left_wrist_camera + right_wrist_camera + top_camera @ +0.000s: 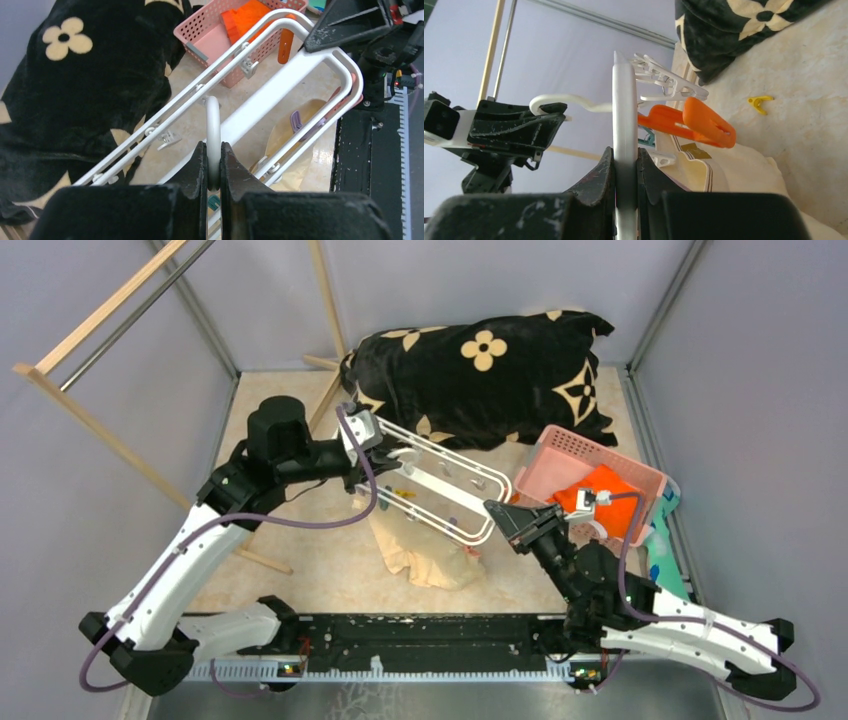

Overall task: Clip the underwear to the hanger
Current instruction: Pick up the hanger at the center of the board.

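Observation:
The white hanger (430, 485) hangs slanted above the table, held by its hook and one end. My left gripper (372, 445) is shut on its curved hook (213, 130), which sits pinched between the black fingers. My right gripper (497, 510) is shut on the rounded near end of the frame (624, 110). The cream underwear (425, 555) lies crumpled on the table under the frame, and it also shows below the bars (312, 112) and beside my right fingers (744, 170). An orange clip (699, 122) dangles from the frame just above the fabric.
A pink basket (590, 475) holding an orange cloth (600, 495) stands right of the hanger, close to the right arm. A black flowered blanket (480, 365) fills the back. A wooden rack (90, 410) leans at the far left. A loose yellow clip (759, 102) lies on the table.

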